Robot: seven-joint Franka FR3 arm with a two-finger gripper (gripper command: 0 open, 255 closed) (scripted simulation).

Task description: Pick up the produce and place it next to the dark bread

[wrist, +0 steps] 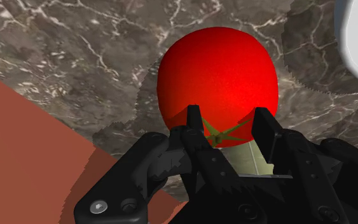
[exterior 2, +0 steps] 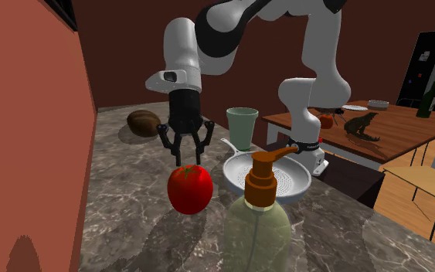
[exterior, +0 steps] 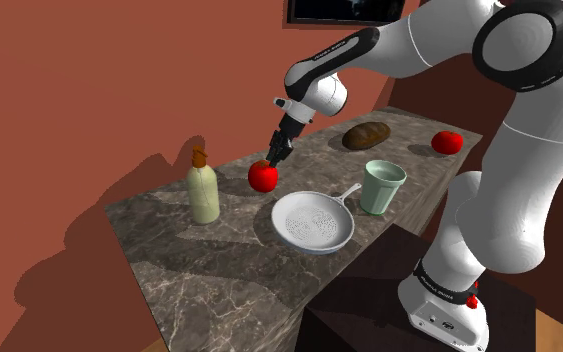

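One tomato [exterior 2: 190, 189] sits under gripper [exterior 2: 186, 158], fingers partly closed, gripping its top. Step: tomato grasped. Next: carry beside dark bread [exterior: 366, 135].

In the partly closed jaws, we log a red tomato [exterior: 262, 177], its top between them.
To one side of the jaws, a red-brown wall [exterior: 89, 100] stands close and bounds the table [exterior: 219, 290].
On the opposite side, a white perforated pan [exterior: 313, 221] is near, with a pale green cup [exterior: 382, 187] just past it.
Between the jaws and the dark loaf [exterior: 366, 135] lies bare table, which we count as an open lane.
Away from the loaf, a pump bottle [exterior: 204, 187] stands upright, apart from the jaws.
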